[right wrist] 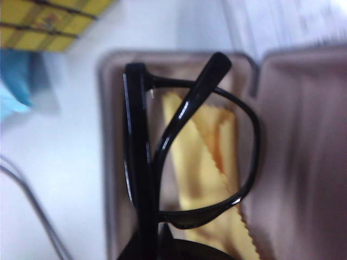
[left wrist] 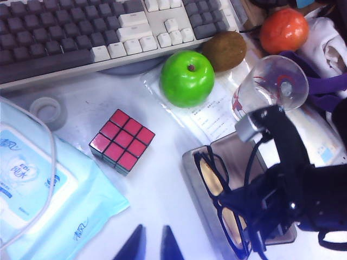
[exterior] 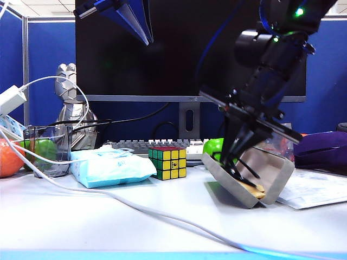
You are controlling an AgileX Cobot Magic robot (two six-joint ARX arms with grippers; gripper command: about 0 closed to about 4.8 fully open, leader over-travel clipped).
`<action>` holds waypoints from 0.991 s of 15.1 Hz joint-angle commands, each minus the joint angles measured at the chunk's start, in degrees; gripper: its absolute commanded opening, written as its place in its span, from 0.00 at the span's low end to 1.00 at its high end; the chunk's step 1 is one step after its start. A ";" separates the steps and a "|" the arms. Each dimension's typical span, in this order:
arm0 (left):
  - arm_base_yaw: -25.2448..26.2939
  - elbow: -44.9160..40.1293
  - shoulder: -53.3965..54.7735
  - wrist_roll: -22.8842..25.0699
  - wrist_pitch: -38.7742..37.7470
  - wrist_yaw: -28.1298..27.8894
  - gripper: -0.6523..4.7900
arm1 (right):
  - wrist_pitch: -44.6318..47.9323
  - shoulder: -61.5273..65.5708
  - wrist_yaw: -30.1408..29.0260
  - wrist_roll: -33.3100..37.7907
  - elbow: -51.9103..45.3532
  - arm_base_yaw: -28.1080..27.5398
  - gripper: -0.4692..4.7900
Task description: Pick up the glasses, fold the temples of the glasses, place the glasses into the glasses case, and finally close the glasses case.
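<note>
Currently the right gripper (exterior: 238, 162) is down inside the open glasses case (exterior: 271, 179), clamped on the glasses (left wrist: 222, 208), which hang over the tray with temples (right wrist: 187, 116) folded across the lenses. A yellow cloth (right wrist: 203, 162) lies in the tray beneath them. Case sits right of the Rubik's cube (exterior: 169, 162), lid tipped back, near the green apple (left wrist: 187, 78).

Left gripper (left wrist: 150, 244) hovers well apart, above the table between the tissue pack (left wrist: 49, 189) and the case; its 2 fingers stand a little apart, nothing between them.

Risks, as judged:
- Frame looks tilted against the tray's near wall; released like this it may rest on the rim and block the lid.
- 1 temple tip points up; a closing lid could catch and bend it.
- Case is unbraced, so a sideways drag on withdrawal could slide or tip it.
- Cloth bunched under the lenses may hold the frame proud of the tray.
- White cable (exterior: 108, 197) crosses the table in front; left arm could snag it when reaching for the lid.
</note>
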 commanded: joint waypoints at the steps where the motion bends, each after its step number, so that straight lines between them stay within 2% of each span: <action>1: 0.00 0.13 -0.35 0.24 0.72 0.00 0.22 | 2.12 -0.17 -0.20 -0.35 -1.95 0.02 0.09; 6: -0.02 0.13 -0.35 0.24 0.72 0.00 0.22 | 7.48 -0.17 -0.59 -0.31 -2.49 0.02 0.09; 10: -0.02 0.13 -0.35 0.24 0.72 0.00 0.22 | 6.47 -0.17 -0.85 -0.09 -2.49 0.02 0.09; 11: -0.02 0.13 -0.35 0.24 0.74 0.00 0.22 | 6.45 -0.17 -2.19 0.07 -2.49 0.02 0.32; 12: 0.00 0.13 -0.35 0.24 0.74 0.00 0.22 | 6.47 -0.17 -3.02 0.04 -2.49 0.02 0.47; 15: 0.00 0.13 -0.35 0.24 0.74 0.00 0.22 | 6.56 -0.20 -5.16 0.04 -2.38 0.02 0.49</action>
